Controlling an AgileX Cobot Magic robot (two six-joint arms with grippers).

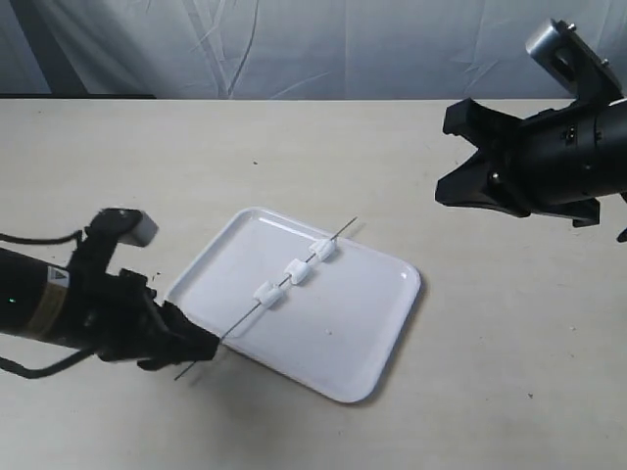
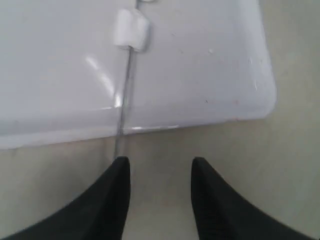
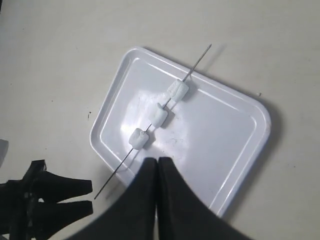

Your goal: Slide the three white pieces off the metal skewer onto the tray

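Observation:
The tray [image 1: 343, 343] lies on the table with the metal skewer [image 1: 240, 318] resting slantwise across it. Three white pieces [image 1: 266, 293], [image 1: 298, 272], [image 1: 323, 250] are threaded on the skewer over the tray. My left gripper [image 1: 201, 351] is open at table level by the tray's near-left rim. The skewer's bare end [image 2: 126, 90] runs alongside one finger [image 2: 117, 172] and is not clamped. My right gripper [image 3: 158, 161] is shut on nothing, high above the tray [image 3: 215, 135]. The right wrist view shows the skewer [image 3: 200, 57] and the pieces [image 3: 139, 138], [image 3: 159, 116], [image 3: 178, 90].
The table is a plain beige surface [image 1: 490, 392] with a white cloth backdrop [image 1: 294, 39] behind it. The skewer's far tip sticks out past the tray's back rim [image 1: 294, 223]. The left arm's camera block [image 1: 132, 227] rises just left of the tray.

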